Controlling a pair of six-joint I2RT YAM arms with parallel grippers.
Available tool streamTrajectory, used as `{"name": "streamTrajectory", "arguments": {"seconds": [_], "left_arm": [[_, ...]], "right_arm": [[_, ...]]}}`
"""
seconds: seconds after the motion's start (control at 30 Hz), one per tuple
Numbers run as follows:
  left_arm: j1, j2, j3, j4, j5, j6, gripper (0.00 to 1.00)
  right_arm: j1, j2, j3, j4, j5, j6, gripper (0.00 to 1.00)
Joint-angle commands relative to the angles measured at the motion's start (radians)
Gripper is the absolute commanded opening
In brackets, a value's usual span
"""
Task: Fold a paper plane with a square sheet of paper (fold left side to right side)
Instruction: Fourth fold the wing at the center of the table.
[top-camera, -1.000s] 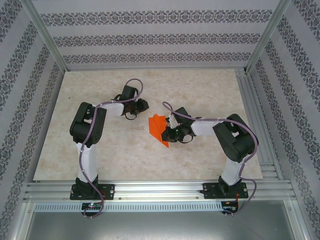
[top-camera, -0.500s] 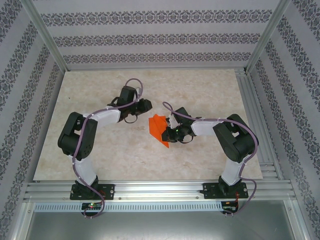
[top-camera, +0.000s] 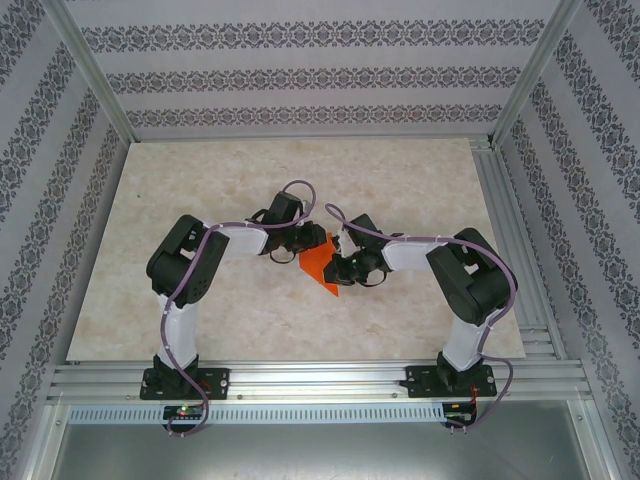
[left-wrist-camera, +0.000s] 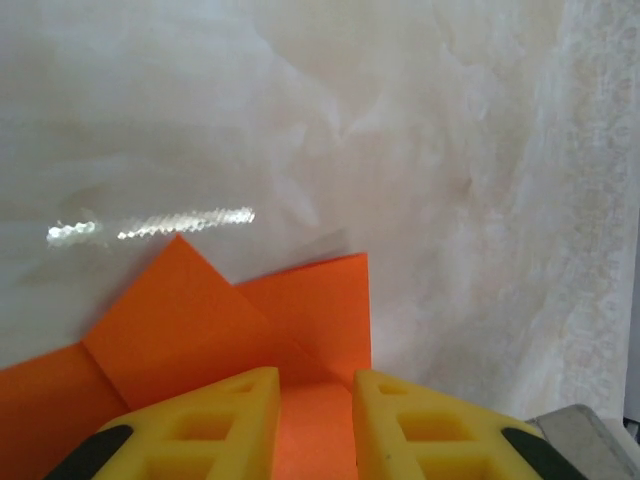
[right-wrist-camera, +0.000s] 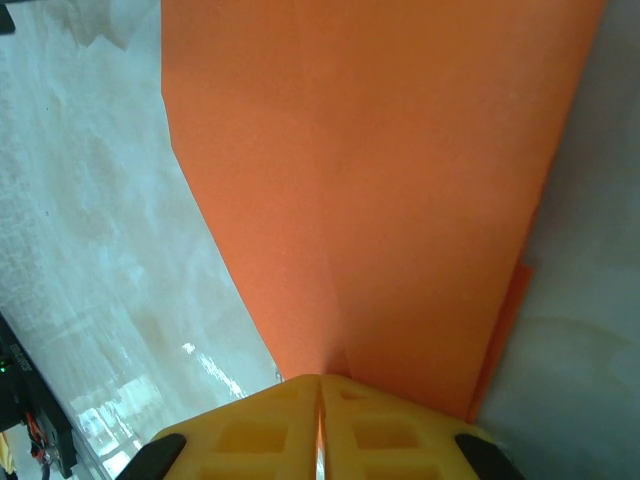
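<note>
A pale marbled tabletop (top-camera: 400, 170) sits inside patterned wallpaper walls (top-camera: 300, 75) with aluminium framing (top-camera: 320, 378).

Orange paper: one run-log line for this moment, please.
orange paper: partly folded | left gripper: open over it | right gripper: shut on it

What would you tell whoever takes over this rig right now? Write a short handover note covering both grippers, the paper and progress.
Left gripper: open, fingers straddling one edge of the orange paper, not clamped.
Right gripper: shut on the paper's opposite side.
Paper: mid-table, between the two grippers.
Done: several flaps folded; one triangular flap shows in the left wrist view.
Left: the remaining folds, since it is not yet a slim dart.
</note>
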Motion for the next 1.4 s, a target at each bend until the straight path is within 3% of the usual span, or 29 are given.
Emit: {"name": "streamTrajectory", "arguments": {"seconds": [0.0,0.27,0.87,1.37], "left_arm": [[0.003,0.029,0.013,0.007,-0.021,0.015,0.28],[0.002,0.031,-0.021,0.031,-0.031,0.004,0.27],[0.002,0.043,-0.02,0.034,-0.039,-0.004,0.27],[0.002,0.059,0.0,0.0,-0.064,0.012,0.25]], "right_arm": [[0.006,-0.032,-0.018,-0.12,0.021,0.001,0.11],[-0.01,-0.14,0.017,-0.05,0.012,0.141,0.11],[0.01,0.079,0.127,0.021,0.178,0.251,0.11],[0.053,-0.063,-0.068,-0.114,0.155,0.239,0.11]]}}
